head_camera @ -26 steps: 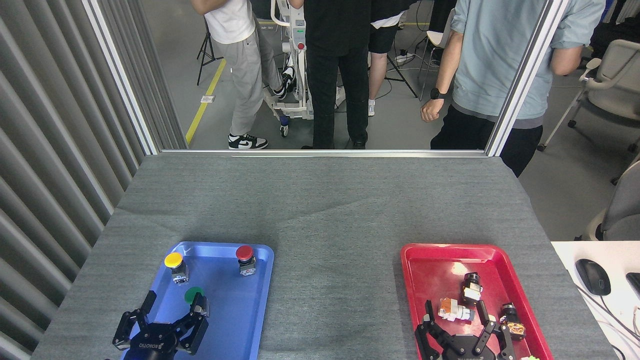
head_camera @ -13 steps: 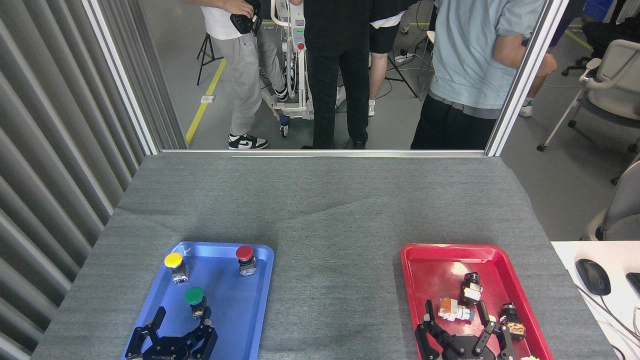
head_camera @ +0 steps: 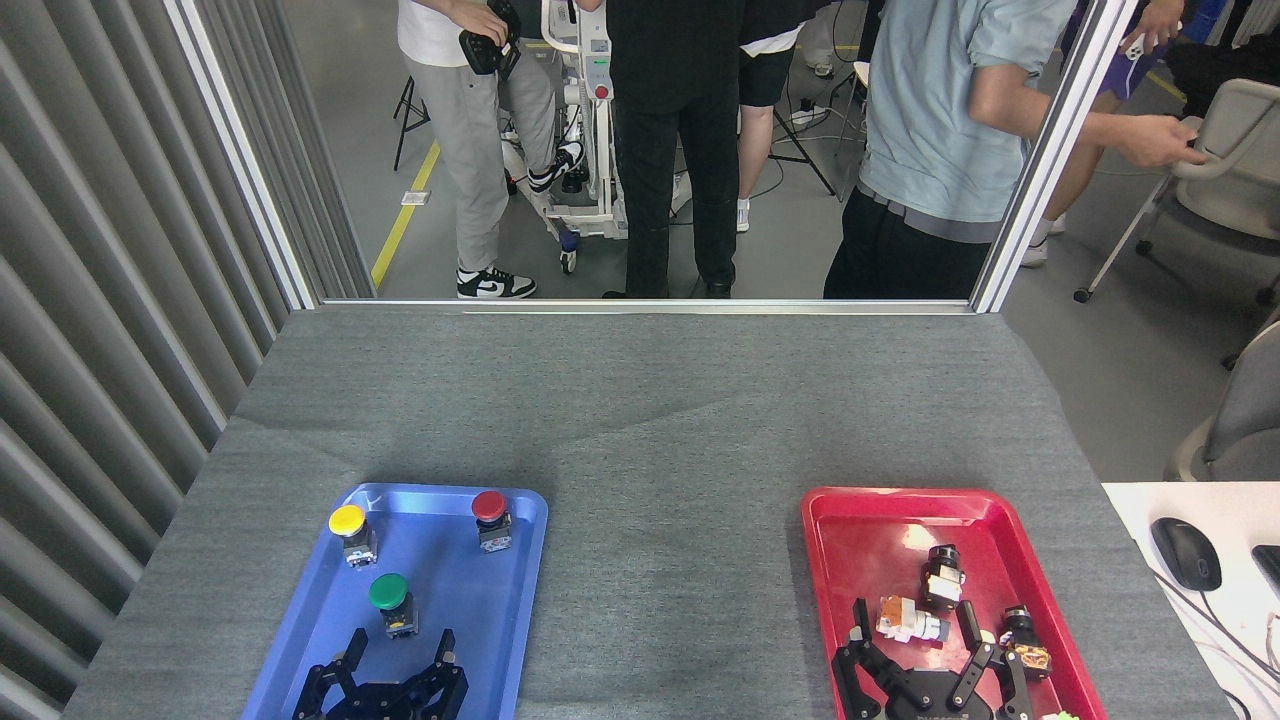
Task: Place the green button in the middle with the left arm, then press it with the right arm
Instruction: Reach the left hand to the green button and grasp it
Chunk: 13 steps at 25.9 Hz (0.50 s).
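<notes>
left gripper [head_camera: 395, 668] is spread wide, holding nothing, just below the green button [head_camera: 389, 601]. i should go straight forward and pinch its body, not the cap.

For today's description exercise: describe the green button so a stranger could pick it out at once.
Find the blue tray at the table's near left. Three buttons stand in it; the green button is nearest the robot, just beyond the left gripper, its cap green, not yellow or red.

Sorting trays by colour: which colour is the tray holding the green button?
Blue tray, seen in the head view.
</notes>
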Each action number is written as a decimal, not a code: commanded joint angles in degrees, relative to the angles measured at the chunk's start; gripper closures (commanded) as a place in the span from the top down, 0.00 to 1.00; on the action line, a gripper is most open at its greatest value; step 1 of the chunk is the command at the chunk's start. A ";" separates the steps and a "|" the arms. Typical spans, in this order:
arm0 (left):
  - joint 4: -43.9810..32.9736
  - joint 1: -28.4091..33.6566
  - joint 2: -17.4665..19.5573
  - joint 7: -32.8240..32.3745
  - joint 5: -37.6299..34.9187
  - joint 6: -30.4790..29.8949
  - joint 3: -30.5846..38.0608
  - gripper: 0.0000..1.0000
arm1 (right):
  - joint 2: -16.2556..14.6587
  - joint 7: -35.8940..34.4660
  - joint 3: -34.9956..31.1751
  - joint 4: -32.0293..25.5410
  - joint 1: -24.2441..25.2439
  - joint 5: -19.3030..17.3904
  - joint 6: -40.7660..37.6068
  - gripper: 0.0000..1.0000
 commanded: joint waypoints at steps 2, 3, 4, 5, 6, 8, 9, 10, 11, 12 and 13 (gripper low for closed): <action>3.32 -2.70 -0.13 -0.04 -0.02 0.00 -0.05 0.95 | -0.01 0.39 -0.10 0.00 0.00 -0.17 1.08 1.00; 4.11 -3.32 -0.13 -0.04 -0.02 0.00 -0.05 0.93 | -0.01 0.39 -0.10 0.00 0.00 -0.17 1.08 1.00; 4.73 -3.85 -0.04 -0.04 -0.02 0.00 0.03 0.92 | -0.01 0.39 -0.10 0.00 0.00 -0.17 1.08 1.00; 5.17 -4.28 -0.13 -0.04 -0.02 0.26 0.03 0.92 | -0.01 0.39 -0.10 0.00 0.00 -0.17 1.08 1.00; 5.43 -4.64 -0.04 -0.04 -0.02 0.88 0.03 0.91 | -0.01 0.39 -0.02 0.00 0.00 -0.17 1.08 1.00; 5.43 -4.81 -0.04 -0.04 -0.02 2.20 0.03 0.91 | -0.01 0.39 -0.10 0.00 0.00 -0.17 0.99 1.00; 5.43 -5.08 0.13 -0.04 -0.02 2.63 -0.05 0.90 | -0.01 0.39 -0.10 0.00 0.00 -0.17 0.99 1.00; 5.52 -5.08 0.13 -0.04 -0.02 2.64 0.03 0.88 | -0.01 0.39 -0.19 0.00 0.00 -0.17 1.08 1.00; 5.52 -5.16 0.13 -0.04 -0.02 2.72 0.03 0.88 | -0.01 0.39 -0.28 0.00 0.00 -0.17 1.08 1.00; 5.78 -5.43 0.22 -0.04 -0.02 2.81 0.03 0.88 | -0.10 0.31 -0.28 0.00 0.00 -0.17 1.08 1.00; 6.13 -5.60 0.13 -0.04 -0.02 2.72 0.03 0.86 | -0.10 0.39 -0.28 0.00 0.00 -0.17 1.08 1.00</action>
